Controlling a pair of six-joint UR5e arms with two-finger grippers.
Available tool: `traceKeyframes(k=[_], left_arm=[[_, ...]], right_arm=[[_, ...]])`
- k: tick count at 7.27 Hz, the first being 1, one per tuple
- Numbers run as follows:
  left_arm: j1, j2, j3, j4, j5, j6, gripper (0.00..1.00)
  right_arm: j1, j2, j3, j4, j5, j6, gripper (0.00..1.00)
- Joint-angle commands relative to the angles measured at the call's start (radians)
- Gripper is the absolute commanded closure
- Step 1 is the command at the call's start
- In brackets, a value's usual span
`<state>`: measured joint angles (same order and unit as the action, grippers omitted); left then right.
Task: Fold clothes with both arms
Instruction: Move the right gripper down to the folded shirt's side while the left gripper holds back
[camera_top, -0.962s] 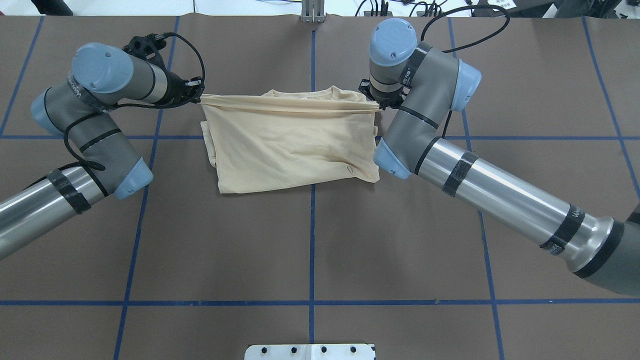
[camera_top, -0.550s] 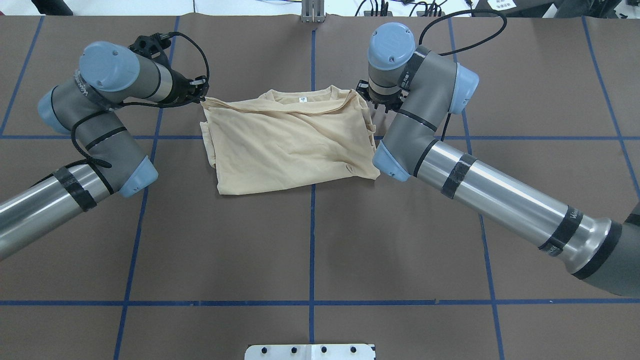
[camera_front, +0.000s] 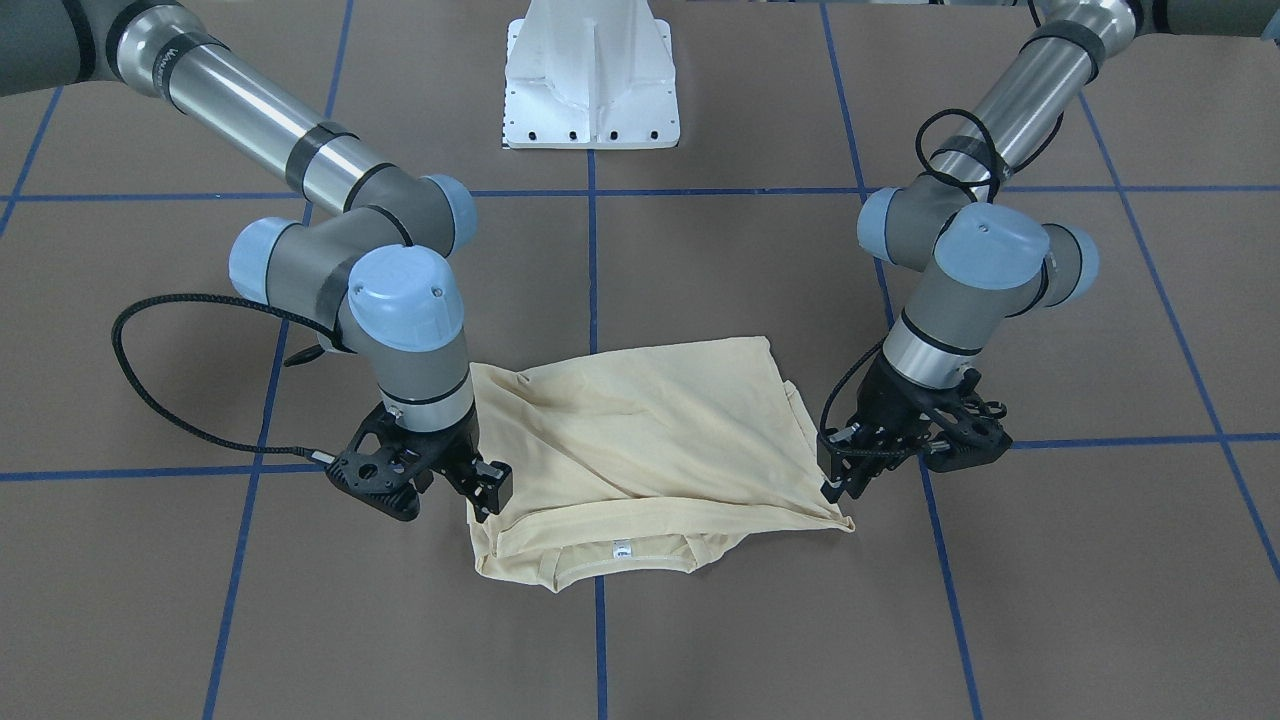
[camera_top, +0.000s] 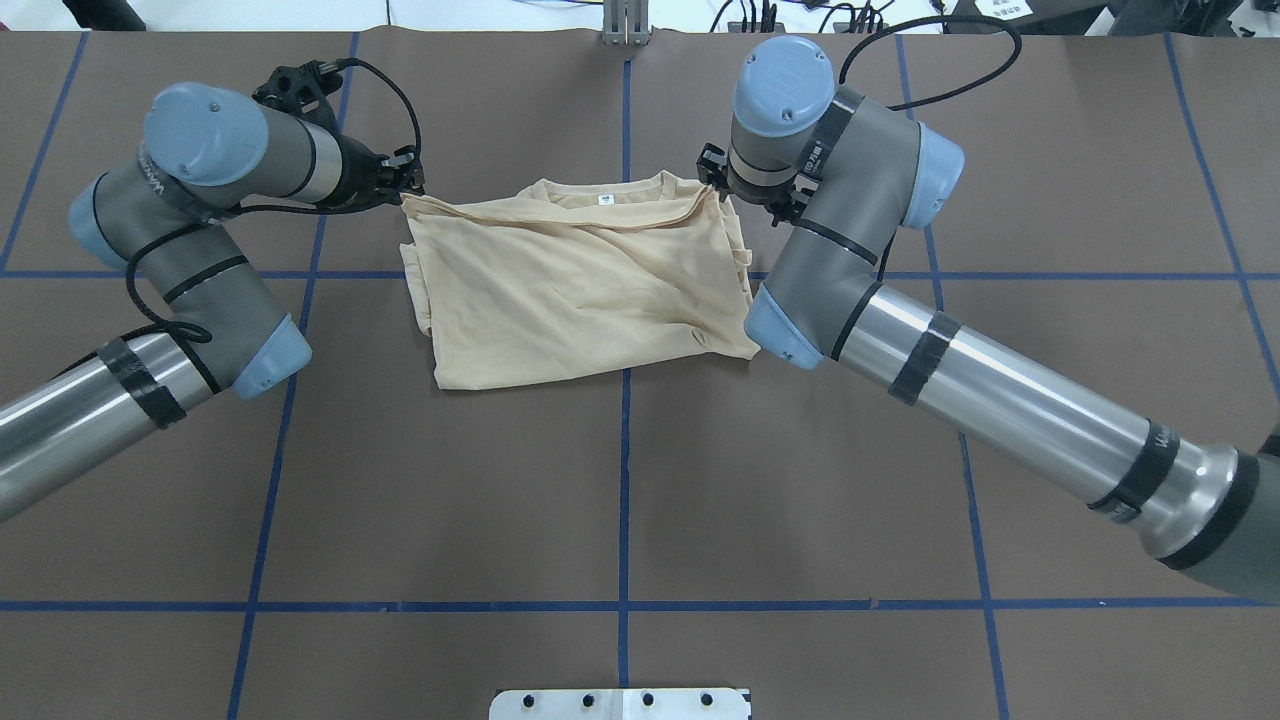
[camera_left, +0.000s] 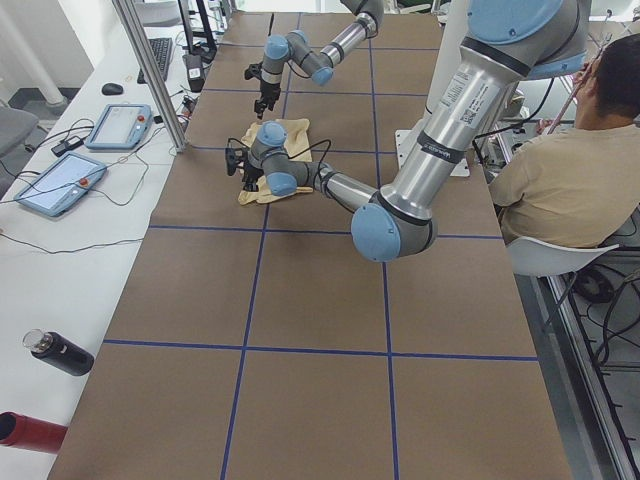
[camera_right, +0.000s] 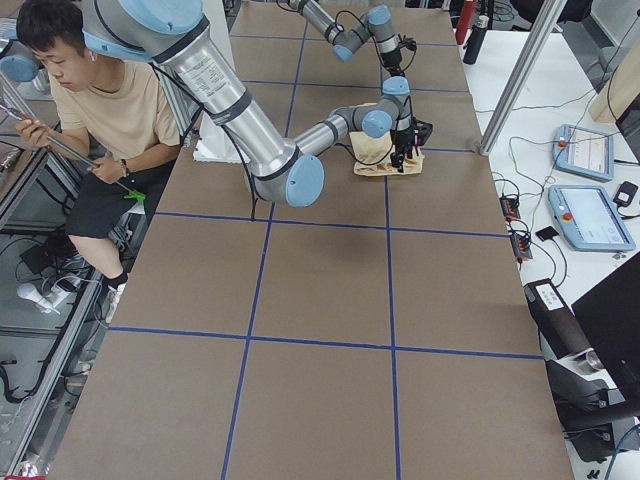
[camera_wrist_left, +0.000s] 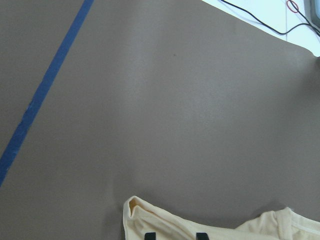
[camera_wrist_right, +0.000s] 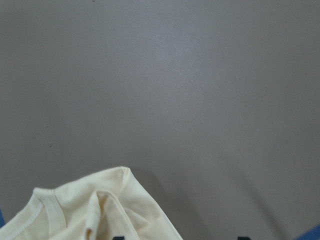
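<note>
- t-shirt (camera_top: 580, 290): one, pale cream-yellow, thin fabric. it lies folded in a rough rectangle on the table (camera_top: 620, 480), across the middle blue tape line (camera_top: 624, 500), on the far half from my base. the upper layer is rumpled, with slack diagonal creases.
- neck label (camera_top: 603, 199): small, white, inside the collar, facing up. the collar sits on the shirt's edge farthest from my base.
- left pincer (camera_front: 842, 482): low over the table at the shirt's far corner on my left side. my wrist camera shows both fingertips (camera_wrist_left: 150, 235) apart, with the cloth lying loose under them. jaws spread, gripping nothing.
- right pincer (camera_front: 488, 490): low at the far corner on my right side, just beside the collar. my wrist camera shows the fingertips wide apart, one at the fabric's edge and the other over bare table. jaws spread, gripping nothing.
- left arm (camera_top: 190, 260): bent at the elbow, wrist turned toward the shirt.
- right arm (camera_top: 900, 330): reaches in from my right, and its wrist overhangs the shirt's near right corner in the overhead view.
- pedestal base (camera_front: 592, 75): white, well apart from the shirt.
- person (camera_left: 560, 170): seated beside the table in a tan shirt.
- pendants (camera_left: 120, 125): two on the white side bench.
</note>
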<state>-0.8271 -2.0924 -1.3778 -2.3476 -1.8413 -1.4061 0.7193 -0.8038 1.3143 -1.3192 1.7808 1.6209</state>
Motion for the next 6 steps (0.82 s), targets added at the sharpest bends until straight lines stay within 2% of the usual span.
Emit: traceKeyframes(k=[1, 2, 6], left_arm=[[0.002, 0.107, -0.142, 0.001, -0.036, -0.004, 0.61], [0.000, 0.121, -0.155, 0.001, -0.041, -0.005, 0.61], [0.003, 0.129, -0.144, 0.001, -0.039, -0.001, 0.61]], right_arm=[[-0.137, -0.206, 0.292, 0.001, -0.138, 0.196, 0.14], [-0.209, -0.228, 0.302, 0.001, -0.244, 0.238, 0.14], [-0.236, -0.269, 0.330, 0.000, -0.279, 0.249, 0.14]])
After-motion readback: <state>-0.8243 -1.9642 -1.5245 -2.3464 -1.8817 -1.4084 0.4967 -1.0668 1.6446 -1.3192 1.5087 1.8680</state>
